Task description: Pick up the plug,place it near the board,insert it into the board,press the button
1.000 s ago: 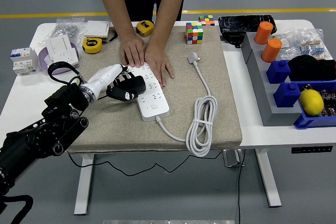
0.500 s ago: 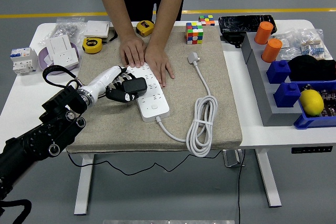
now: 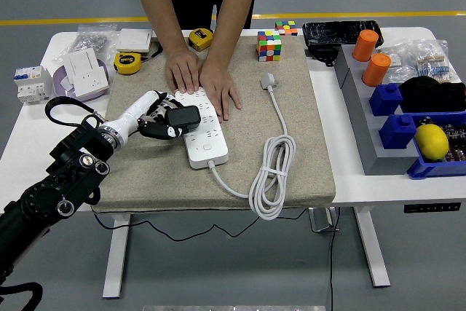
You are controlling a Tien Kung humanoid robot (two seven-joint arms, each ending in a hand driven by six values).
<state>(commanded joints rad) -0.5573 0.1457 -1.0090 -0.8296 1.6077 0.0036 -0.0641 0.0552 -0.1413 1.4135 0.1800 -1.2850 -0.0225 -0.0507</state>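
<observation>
A white power strip board (image 3: 203,130) lies on the beige mat (image 3: 291,165), its white cord (image 3: 271,180) coiled to the right and ending in a white plug head (image 3: 268,79). My left hand (image 3: 162,120) is shut on a black plug (image 3: 182,118), holding it against the board's left edge near the middle. A person's two hands (image 3: 202,78) press flat on the board's far end. My right arm does not show.
Two yellow tape measures (image 3: 129,62), white sockets (image 3: 85,68) and a breaker (image 3: 30,83) sit at the far left. A colour cube (image 3: 269,46) stands behind the mat. Grey and blue bins (image 3: 397,132) with a lemon (image 3: 432,140) and orange cups (image 3: 377,68) fill the right.
My left hand hardly moved, with the black plug still at the board's edge. The board's near end and the cord coil shifted left.
</observation>
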